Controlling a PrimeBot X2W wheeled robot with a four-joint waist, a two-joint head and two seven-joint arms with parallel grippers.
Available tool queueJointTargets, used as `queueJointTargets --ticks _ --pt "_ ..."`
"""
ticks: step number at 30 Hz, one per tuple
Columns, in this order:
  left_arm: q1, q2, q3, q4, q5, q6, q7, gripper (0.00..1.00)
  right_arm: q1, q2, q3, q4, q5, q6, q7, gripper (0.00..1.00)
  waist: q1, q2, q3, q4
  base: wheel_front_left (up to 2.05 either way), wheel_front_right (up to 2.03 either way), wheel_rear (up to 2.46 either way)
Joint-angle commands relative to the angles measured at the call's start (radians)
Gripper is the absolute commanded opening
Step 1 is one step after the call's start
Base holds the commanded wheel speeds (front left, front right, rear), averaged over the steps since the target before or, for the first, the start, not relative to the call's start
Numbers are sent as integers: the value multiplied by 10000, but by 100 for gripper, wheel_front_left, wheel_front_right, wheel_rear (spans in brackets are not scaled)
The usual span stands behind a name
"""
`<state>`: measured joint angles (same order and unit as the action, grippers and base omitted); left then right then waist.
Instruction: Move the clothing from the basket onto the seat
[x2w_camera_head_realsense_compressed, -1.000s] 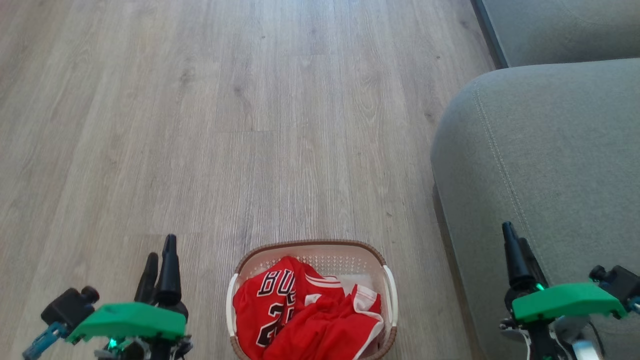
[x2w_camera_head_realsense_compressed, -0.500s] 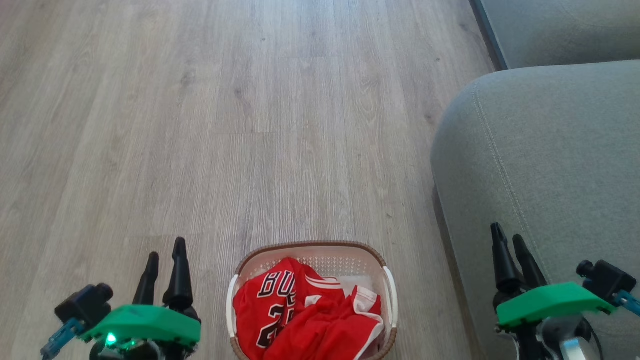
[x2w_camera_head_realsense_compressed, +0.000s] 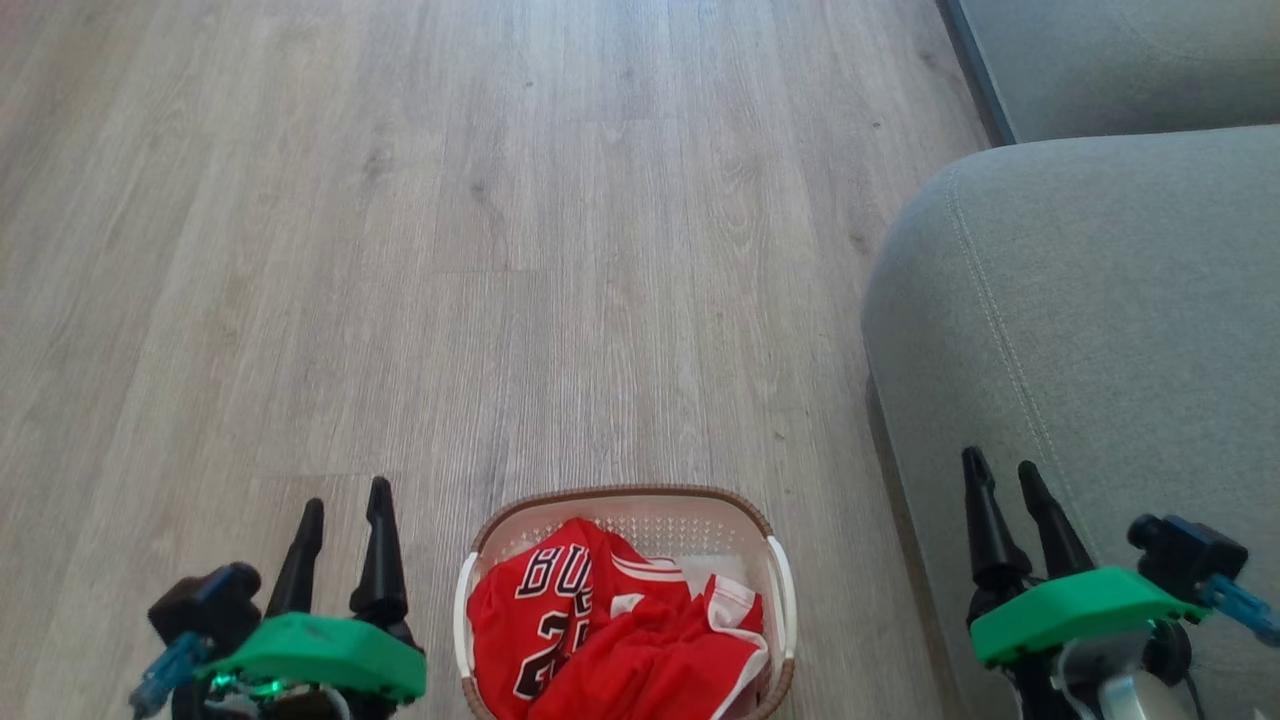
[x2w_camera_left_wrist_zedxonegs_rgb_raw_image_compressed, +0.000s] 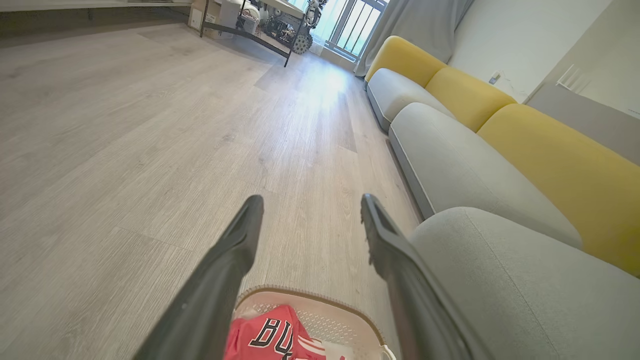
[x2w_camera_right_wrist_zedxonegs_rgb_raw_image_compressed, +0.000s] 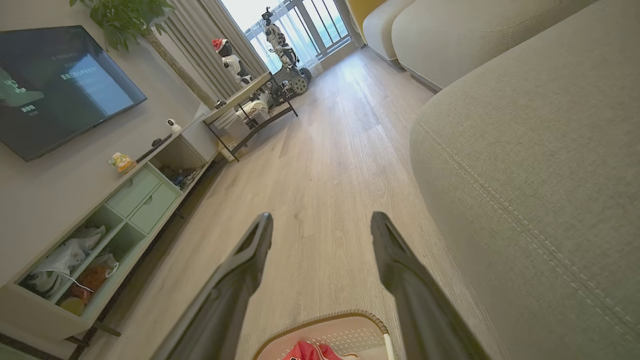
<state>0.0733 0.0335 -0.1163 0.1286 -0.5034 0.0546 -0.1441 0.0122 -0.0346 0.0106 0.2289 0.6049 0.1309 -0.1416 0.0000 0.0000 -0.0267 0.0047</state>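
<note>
Both arms edged inward; left gripper (x2w_camera_head_realsense_compressed: 346, 495) and right gripper (x2w_camera_head_realsense_compressed: 1000, 462) spread wide, empty. Best: drop onto near clothing (x2w_camera_head_realsense_compressed: 620, 640), pinch a thick fold, clear basket (x2w_camera_head_realsense_compressed: 620, 492) rim.

Soft, even daylight fills the room. It enters through the far window (x2w_camera_right_wrist_zedxonegs_rgb_raw_image_compressed: 310, 22), which burns out to white and throws a pale glare onto the floor (x2w_camera_left_wrist_zedxonegs_rgb_raw_image_compressed: 320, 85) near it. The seat (x2w_camera_head_realsense_compressed: 1100, 300) casts a narrow dark shadow along its base. The head view looks slightly soft; both wrist views bow straight lines toward their edges.
</note>
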Motion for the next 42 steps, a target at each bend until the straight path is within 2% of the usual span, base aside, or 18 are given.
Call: queueJointTargets --ticks 1,36,42 --pt "-110 135 183 -337 364 89 -176 100 -230 -115 259 -356 -351 -1 -188 100 0 0 -6 -1 0 0 0" --pt "211 167 -359 -329 4153 706 -1170 100 -230 -156 894 -323 -4441 -2 -1195 100 0 0 -123 -17 0 0 0" --pt "223 167 -333 -211 3988 693 -1177 100 -237 -156 896 -303 -4458 -2 -1202 100 0 0 -120 -16 0 0 0"
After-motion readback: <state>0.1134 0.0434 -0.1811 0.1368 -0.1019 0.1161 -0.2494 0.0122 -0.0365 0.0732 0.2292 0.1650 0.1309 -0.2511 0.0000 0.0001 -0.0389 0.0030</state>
